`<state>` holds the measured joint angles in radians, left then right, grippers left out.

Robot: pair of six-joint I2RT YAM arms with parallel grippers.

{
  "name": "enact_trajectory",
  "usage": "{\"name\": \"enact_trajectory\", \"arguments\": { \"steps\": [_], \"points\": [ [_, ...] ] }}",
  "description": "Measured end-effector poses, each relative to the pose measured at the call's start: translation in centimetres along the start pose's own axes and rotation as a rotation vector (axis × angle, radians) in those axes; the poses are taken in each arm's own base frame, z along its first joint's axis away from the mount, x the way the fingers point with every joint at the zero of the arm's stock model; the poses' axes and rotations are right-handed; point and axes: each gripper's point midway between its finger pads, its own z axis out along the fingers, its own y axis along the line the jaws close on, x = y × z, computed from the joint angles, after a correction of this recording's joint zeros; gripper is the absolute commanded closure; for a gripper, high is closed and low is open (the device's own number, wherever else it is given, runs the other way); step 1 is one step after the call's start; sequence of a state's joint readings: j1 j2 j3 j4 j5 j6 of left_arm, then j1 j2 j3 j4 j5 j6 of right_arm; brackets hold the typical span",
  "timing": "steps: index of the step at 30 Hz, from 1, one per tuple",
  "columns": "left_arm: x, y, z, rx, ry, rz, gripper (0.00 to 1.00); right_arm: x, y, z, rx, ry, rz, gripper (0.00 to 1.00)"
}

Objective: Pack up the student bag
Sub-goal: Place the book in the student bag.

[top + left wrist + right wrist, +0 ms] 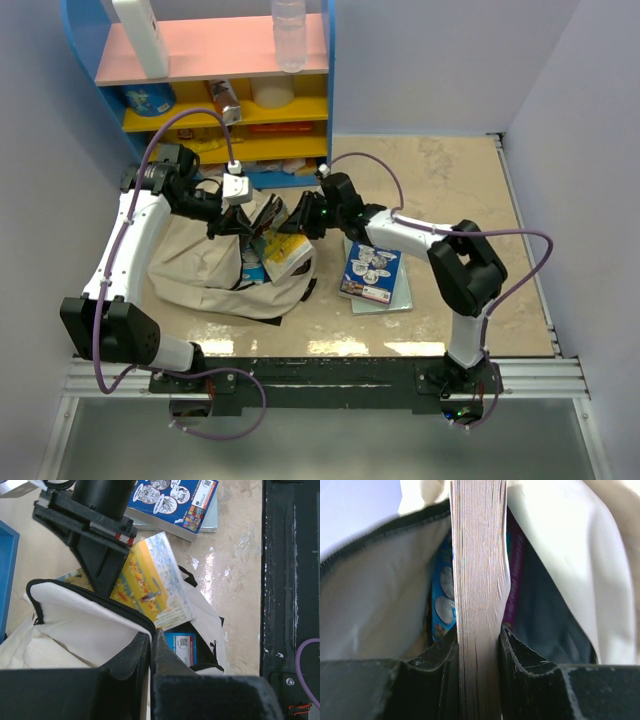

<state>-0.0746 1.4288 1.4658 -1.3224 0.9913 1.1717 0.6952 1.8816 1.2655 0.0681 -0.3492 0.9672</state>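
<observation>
While the left pincer (151, 647) pinches the student bag's (195, 270) zippered rim, the right pincer (479, 645) clamps a book (479, 555) in its mouth.

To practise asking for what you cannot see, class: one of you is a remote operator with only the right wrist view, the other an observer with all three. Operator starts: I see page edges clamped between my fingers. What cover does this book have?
Observer: The right gripper holds a yellow book with a picture cover, shown by the left wrist view.
Operator: Is the bag held open?
Observer: Yes, the left gripper is shut on the student bag at its zipper edge.
Operator: Anything outside the bag?
Observer: A blue book lies on a grey one on the table, right of the bag.
</observation>
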Motion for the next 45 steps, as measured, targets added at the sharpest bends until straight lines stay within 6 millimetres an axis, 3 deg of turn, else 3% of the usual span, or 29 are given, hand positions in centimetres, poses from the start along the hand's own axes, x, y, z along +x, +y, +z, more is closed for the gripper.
{"name": "enact_trajectory", "arguments": {
  "steps": [3, 6, 11, 15, 22, 27, 30, 34, 42, 45],
  "points": [
    [0.0, 0.1, 0.0, -0.002, -0.001, 0.003, 1.00, -0.5, 1.4, 1.6, -0.009, -0.015, -0.014, 0.66],
    [-0.1, 0.3, 0.0, -0.009, -0.002, 0.014, 1.00, -0.7, 2.7, 3.2, -0.013, -0.039, -0.037, 0.48],
    [-0.1, 0.4, 0.0, -0.012, -0.003, 0.019, 1.00, 1.0, 4.3, 6.8, 0.017, -0.049, -0.093, 0.37],
    [-0.1, 0.4, 0.0, -0.012, -0.001, 0.017, 1.00, 2.7, 3.2, 8.2, 0.070, -0.035, -0.134, 0.37],
    [-0.1, 0.4, 0.0, -0.011, -0.001, 0.016, 1.00, 2.5, 0.5, 7.3, 0.181, -0.056, -0.202, 0.36],
    [-0.1, 0.4, 0.0, -0.010, -0.001, 0.016, 1.00, 2.1, 0.6, 4.2, 0.205, -0.092, -0.259, 0.39],
    [-0.1, 0.4, 0.0, -0.011, -0.001, 0.016, 1.00, 1.4, 1.7, 2.8, 0.189, -0.122, -0.285, 0.48],
    [-0.1, 0.4, 0.0, -0.011, -0.001, 0.015, 1.00, 1.1, 2.2, 2.5, 0.172, -0.133, -0.301, 0.60],
    [-0.1, 0.4, 0.0, -0.011, -0.001, 0.015, 1.00, 2.5, -0.3, 2.9, 0.218, -0.092, -0.303, 0.74],
    [-0.1, 0.4, 0.0, -0.011, -0.001, 0.015, 1.00, 2.8, -0.4, 2.9, 0.212, -0.077, -0.302, 0.79]
  ]
}}
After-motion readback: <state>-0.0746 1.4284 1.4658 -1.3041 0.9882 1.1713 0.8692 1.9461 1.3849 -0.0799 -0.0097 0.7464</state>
